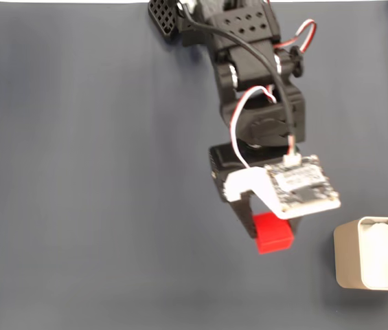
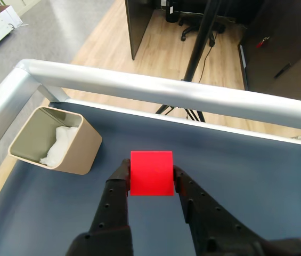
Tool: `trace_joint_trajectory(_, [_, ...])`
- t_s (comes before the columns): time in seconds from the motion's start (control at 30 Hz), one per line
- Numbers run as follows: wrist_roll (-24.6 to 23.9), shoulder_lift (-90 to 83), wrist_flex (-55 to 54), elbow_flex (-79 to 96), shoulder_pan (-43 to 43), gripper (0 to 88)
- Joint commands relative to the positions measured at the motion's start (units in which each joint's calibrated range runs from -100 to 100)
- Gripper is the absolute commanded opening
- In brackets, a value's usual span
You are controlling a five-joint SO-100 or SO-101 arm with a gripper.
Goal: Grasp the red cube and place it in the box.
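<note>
Grasp done: gripper (image 2: 151, 176) pinching cube (image 2: 151, 173) btwn both fingers, lifted off the mat, near but not over box (image 2: 75, 154); left: carry over box & drop.

The fixed view looked straight down on the dark surface (image 1: 77, 206), while the wrist view rode close behind the hand (image 2: 151, 172) facing outward; both shared the box (image 1: 348, 258).

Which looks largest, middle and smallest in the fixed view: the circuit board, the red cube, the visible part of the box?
1. The box, though the frame's edge cuts it off.
2. The circuit board, but it rides nearer the camera, so its rank is unsure.
3. The red cube.
</note>
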Motion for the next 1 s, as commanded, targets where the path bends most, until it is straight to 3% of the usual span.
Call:
trace_joint_trajectory(0.0, [0.5,1.4,-0.2,-5.9,-1.5,3.1])
trace_joint_trajectory(0.97, [0.3,19.0,-0.2,-25.5,-10.1,2.7])
